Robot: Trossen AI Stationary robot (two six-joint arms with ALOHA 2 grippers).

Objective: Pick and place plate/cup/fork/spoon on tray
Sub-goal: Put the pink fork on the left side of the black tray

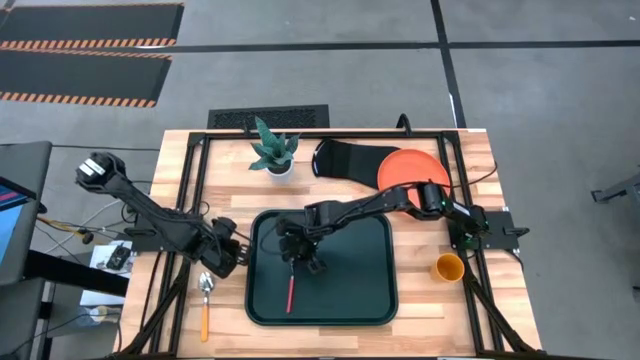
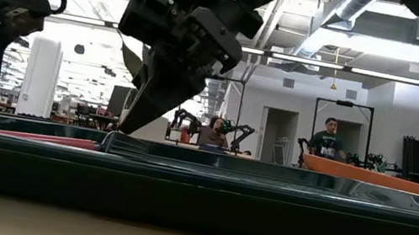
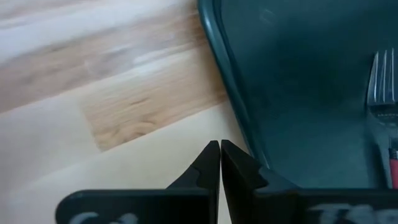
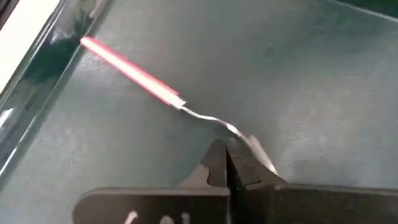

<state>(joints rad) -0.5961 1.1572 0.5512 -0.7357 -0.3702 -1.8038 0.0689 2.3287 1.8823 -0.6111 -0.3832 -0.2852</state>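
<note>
The right pincer (image 1: 297, 252) hangs over the left half of the tray (image 1: 370, 300), its fingers (image 4: 219, 163) pressed together with nothing between them. The fork (image 1: 291, 287) lies flat on the tray floor directly under and just past this pincer: in the right wrist view its silver tines (image 4: 252, 144) sit right at the closed fingertips and its red handle (image 4: 129, 70) runs away from them toward the tray rim. Whether the tips touch the metal cannot be told.

The left pincer (image 1: 238, 256) waits over the desk (image 1: 180, 165) just outside the tray's left rim, also clenched on nothing; its wrist view shows the tray wall (image 3: 230, 93) beside its fingers (image 3: 211, 165) and the fork tines (image 3: 380, 81) further in.

The spoon (image 1: 205, 300) lies on the desk just below the left pincer, bowl nearest it. The cup (image 1: 448, 267) stands on the desk, well apart from the right pincer, beyond the tray's right rim. The plate (image 1: 412, 167) rests behind that arm, overlapping a black oven mitt (image 1: 345, 160). A potted plant (image 1: 273, 152) stands beyond the tray's far edge.
</note>
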